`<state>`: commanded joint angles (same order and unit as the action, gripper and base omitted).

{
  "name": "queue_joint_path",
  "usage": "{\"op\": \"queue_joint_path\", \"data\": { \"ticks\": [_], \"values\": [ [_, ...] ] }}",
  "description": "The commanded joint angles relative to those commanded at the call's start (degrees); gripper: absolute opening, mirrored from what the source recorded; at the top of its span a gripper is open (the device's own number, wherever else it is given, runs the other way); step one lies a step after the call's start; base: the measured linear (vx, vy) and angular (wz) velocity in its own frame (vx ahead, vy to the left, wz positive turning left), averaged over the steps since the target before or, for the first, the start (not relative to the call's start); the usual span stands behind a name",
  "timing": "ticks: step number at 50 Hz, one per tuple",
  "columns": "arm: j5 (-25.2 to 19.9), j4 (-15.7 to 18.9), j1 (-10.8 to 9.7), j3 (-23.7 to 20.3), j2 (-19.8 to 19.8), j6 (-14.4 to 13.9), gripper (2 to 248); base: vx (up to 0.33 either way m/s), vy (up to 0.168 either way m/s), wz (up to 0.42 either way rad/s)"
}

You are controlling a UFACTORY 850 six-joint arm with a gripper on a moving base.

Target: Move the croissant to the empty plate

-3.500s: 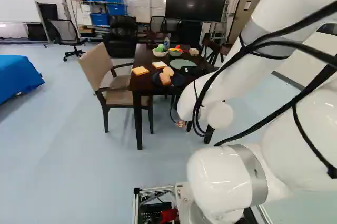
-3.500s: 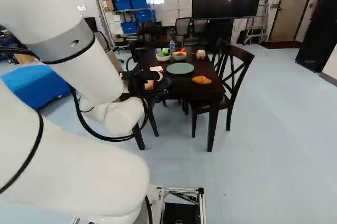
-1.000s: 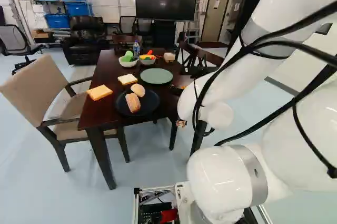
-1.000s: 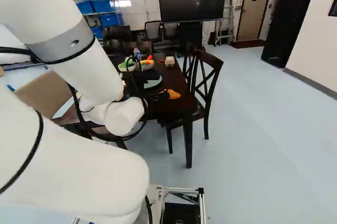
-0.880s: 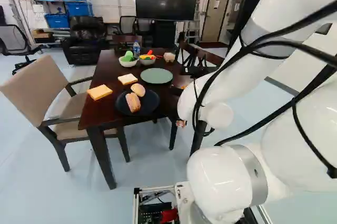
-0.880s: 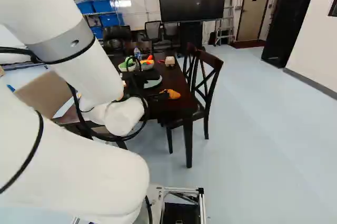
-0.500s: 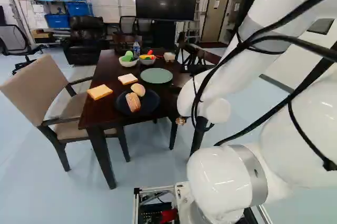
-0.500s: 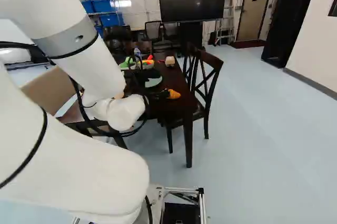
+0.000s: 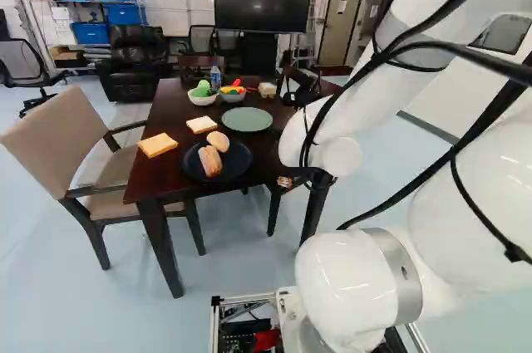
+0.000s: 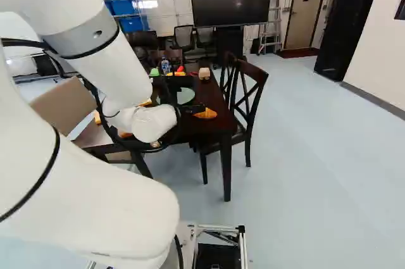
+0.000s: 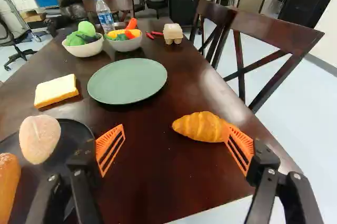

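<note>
Croissant: On the dark brown wooden table (image 11: 158, 166) you find the golden-brown croissant (image 11: 197, 127), between the round green plate (image 11: 128, 80) and the near edge, toward the edge lined by dark wooden cross-backed chairs (image 11: 263, 26). The right base view also shows it; in the left base view, the white arm (image 9: 366, 112) hides it.
Gripper: You have the black two-fingered gripper (image 10: 190, 107) open, fingers wide apart. In the wrist view, one orange pad (image 11: 239, 148) overlaps the croissant's end; you cannot confirm contact.
Black plate: The left base view shows you the round black plate (image 9: 237, 167) whole, bearing an oblong brown roll (image 9: 209, 162) and a rounded pale bun (image 9: 218, 141). The wrist view shows part; in the right base view, the arm hides most of it.
Bread slices: You see an orange-topped slice (image 9: 157, 145) and a white slice (image 9: 201, 125) in the left base view; the wrist view shows the white one.
Far items: Beyond the green plate, you have two white bowls (image 11: 84, 50) of colourful toy food and a clear bottle (image 11: 105, 16).
</note>
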<state>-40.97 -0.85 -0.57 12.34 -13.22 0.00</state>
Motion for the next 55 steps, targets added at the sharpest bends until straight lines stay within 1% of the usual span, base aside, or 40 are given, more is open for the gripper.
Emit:
{"op": "queue_joint_path", "data": {
  "ticks": [27, 55],
  "values": [
    [7.7, -0.49, -0.19, 5.15, 1.36, 0.0, 247, 0.0, 0.0, 0.0],
    [15.79, -1.82, -0.23, 9.88, 2.1, 0.0, 247, 0.0, 0.0, 0.0]
  ]
}}
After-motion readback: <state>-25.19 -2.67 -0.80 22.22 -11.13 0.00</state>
